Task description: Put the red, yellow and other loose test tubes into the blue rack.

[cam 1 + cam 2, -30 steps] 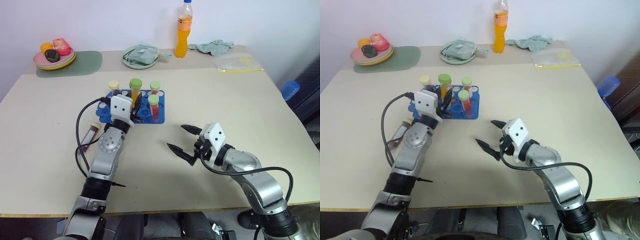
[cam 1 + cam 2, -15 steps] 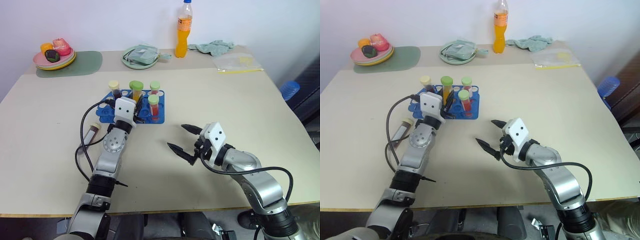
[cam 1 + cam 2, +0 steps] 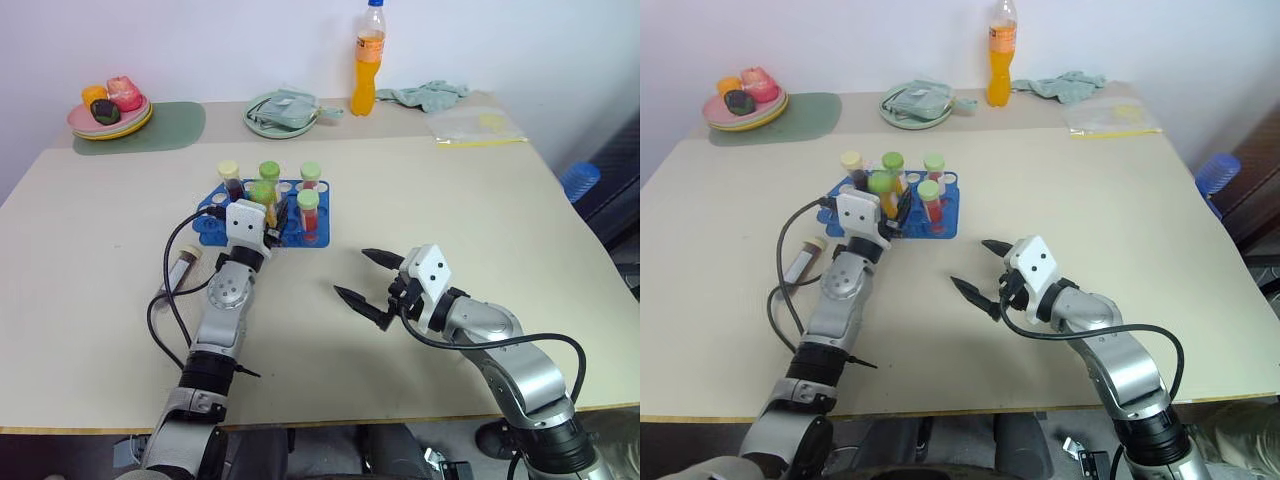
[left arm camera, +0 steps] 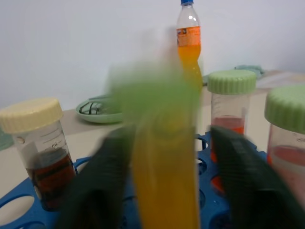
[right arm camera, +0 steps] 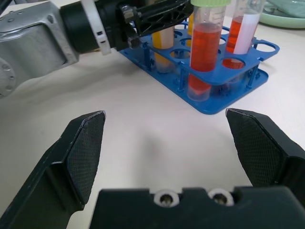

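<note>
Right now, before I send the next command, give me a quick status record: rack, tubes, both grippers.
rack: blue rack on the table
standing in rack: cream-capped dark tube; front red tube; back red tube
yellow tube: upright at the rack, blurred, seating unclear
loose tube: lying on the table beside the left arm
left gripper: at the rack, fingers parted either side of the yellow tube
right gripper: open, empty, over the table right of the rack
</note>
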Tool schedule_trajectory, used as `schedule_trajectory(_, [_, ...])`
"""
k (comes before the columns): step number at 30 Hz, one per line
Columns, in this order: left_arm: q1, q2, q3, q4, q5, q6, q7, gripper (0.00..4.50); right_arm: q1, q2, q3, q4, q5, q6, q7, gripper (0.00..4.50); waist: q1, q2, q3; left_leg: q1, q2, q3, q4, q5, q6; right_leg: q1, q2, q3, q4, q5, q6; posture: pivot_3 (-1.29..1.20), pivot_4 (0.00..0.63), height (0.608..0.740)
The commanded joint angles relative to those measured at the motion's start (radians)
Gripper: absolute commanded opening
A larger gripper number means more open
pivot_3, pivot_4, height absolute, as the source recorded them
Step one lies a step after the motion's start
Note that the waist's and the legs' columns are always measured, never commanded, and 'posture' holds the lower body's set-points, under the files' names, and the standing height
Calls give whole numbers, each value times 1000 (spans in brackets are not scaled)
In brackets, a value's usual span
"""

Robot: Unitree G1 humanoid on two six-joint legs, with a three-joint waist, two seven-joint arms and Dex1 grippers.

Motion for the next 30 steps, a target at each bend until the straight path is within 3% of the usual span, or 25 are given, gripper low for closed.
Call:
schedule_trajectory(1, [20, 18, 65, -191, -82, 15, -14, 3626, -12, 1, -3, -48, 2, -14, 2, 4500, -1, 0, 0, 0, 0, 0, 0, 0, 0, 0, 0, 0, 0, 0, 0, 0, 150, 740])
schedule_trajectory(5, [44, 107, 124, -428, -170, 160, -53, 3626, -9, -2, -9, -44, 9, -18, 9, 4500, 0, 0, 0, 0, 1, 0, 0, 0, 0, 0, 0, 0, 0, 0, 0, 0, 150, 740])
schedule_trajectory(10, [61, 221, 258, -577, -313, 381, -50, 3626, -13, 0, -8, -32, 10, -23, 20, 4500, 1, 0, 0, 0, 1, 0, 0, 0, 0, 0, 0, 0, 0, 0, 0, 0, 150, 740])
schedule_trajectory(11, [72, 256, 290, -592, -345, 445, -56, 3626, -17, 1, -8, -28, 10, -23, 22, 4500, -1, 0, 0, 0, 1, 0, 0, 0, 0, 0, 0, 0, 0, 0, 0, 0, 150, 740])
schedule_trajectory(13, [94, 353, 330, -596, -388, 624, -71, 4467, -22, 0, -7, -23, 9, -23, 26, 4500, -5, 0, 0, 1, 1, 0, 0, 0, 0, 0, 1, 0, 0, 0, 0, 0, 150, 740])
schedule_trajectory(18, [60, 559, 351, -534, -439, 1083, -54, 4467, -35, -3, -3, -14, 8, -20, 41, 4500, -3, 0, 0, 1, 1, -1, 0, 0, 0, 0, 2, 0, 1, 0, 0, 0, 150, 740])
schedule_trajectory(20, [-35, 653, 280, -459, -449, 1318, -83, 4467, -51, 1, 9, -2, 9, -21, 54, 4500, 2, -2, 1, 1, 1, -1, 0, 0, 0, 1, 2, 0, 1, 0, 0, 0, 150, 740])
schedule_trajectory(23, [-206, 825, 72, -349, -510, 1725, -219, 4467, -82, -17, 21, 6, 8, -23, 89, 4500, -3, -6, 2, 0, 1, -2, 0, 0, 0, 1, 3, -1, 1, 0, 0, 0, 150, 740])
schedule_trajectory(26, [-296, 875, -57, -296, -520, 1807, -300, 4467, -96, -36, 7, 0, 22, -17, 114, 4500, -12, -4, 2, 1, 1, -1, -1, 0, 0, 0, 3, 0, 1, 0, 0, 0, 150, 740])
schedule_trajectory(30, [-338, 884, -225, -238, -458, 1763, -354, 4467, -87, -39, 9, -5, 14, -23, 112, 4500, -27, -5, 2, 1, 2, -1, -3, 0, -1, -1, 3, 0, 2, -1, -1, 0, 150, 740])
